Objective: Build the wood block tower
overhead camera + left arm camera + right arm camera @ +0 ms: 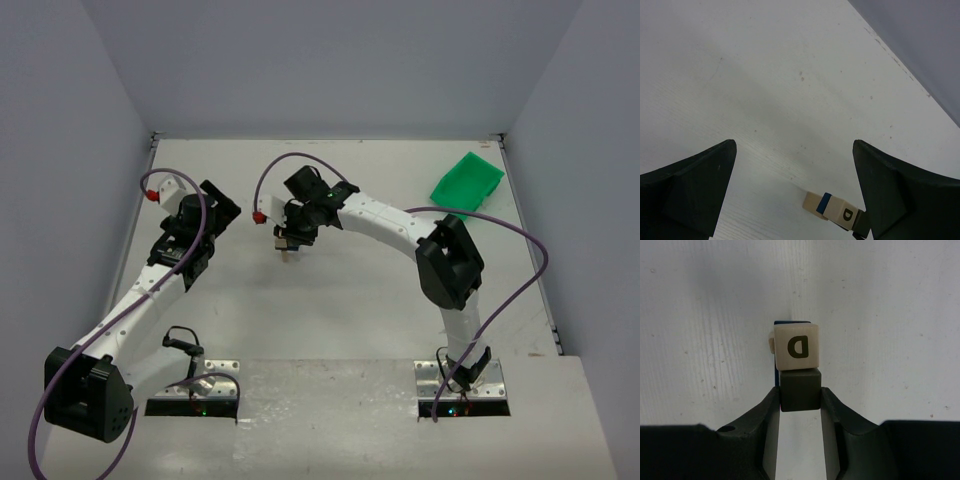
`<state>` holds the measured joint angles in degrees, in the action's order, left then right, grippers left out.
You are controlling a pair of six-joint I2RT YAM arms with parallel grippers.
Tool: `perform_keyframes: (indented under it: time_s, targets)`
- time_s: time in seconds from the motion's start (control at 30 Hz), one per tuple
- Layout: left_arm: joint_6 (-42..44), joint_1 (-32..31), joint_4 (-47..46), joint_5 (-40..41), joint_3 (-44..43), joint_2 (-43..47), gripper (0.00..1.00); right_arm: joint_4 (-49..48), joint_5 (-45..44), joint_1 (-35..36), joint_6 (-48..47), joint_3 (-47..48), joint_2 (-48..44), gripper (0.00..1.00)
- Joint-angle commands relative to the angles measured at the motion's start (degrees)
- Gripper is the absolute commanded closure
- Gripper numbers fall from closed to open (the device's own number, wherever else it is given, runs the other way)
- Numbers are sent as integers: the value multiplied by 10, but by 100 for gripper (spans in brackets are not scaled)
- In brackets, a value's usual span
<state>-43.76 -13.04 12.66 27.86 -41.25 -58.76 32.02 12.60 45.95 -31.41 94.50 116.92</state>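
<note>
The wood block tower [795, 347] shows a tan block marked D over a dark blue piece and a plain tan block. My right gripper [799, 390] is shut on a dark block [800, 388] that rests against the D block. From overhead, the right gripper [291, 238] hangs over the tower [288, 250] at the table's middle. In the left wrist view the tower [832, 206] stands low between the fingers, and the dark block [862, 225] is partly hidden by one finger. My left gripper [795, 150] is open and holds nothing; from overhead the left gripper [218, 208] is left of the tower.
A green plastic bin [467, 182] lies at the back right near the wall. White walls close the table [340, 310] at the back and sides. Purple cables loop over both arms.
</note>
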Motion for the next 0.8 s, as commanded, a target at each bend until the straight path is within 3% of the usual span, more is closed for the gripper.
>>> perform_keyframes:
  time_s: [0.0,0.3,0.77]
  targets:
    - [6,3,-25,-1,-9,10,0,-21,10,4,4,0,-21,66]
    - [6,3,-25,-2,-9,11,0,-23,2,4,5,-3,-17,63]
    - [8,3,-25,-7,-10,12,0,-28,2,4,7,-10,-27,46]
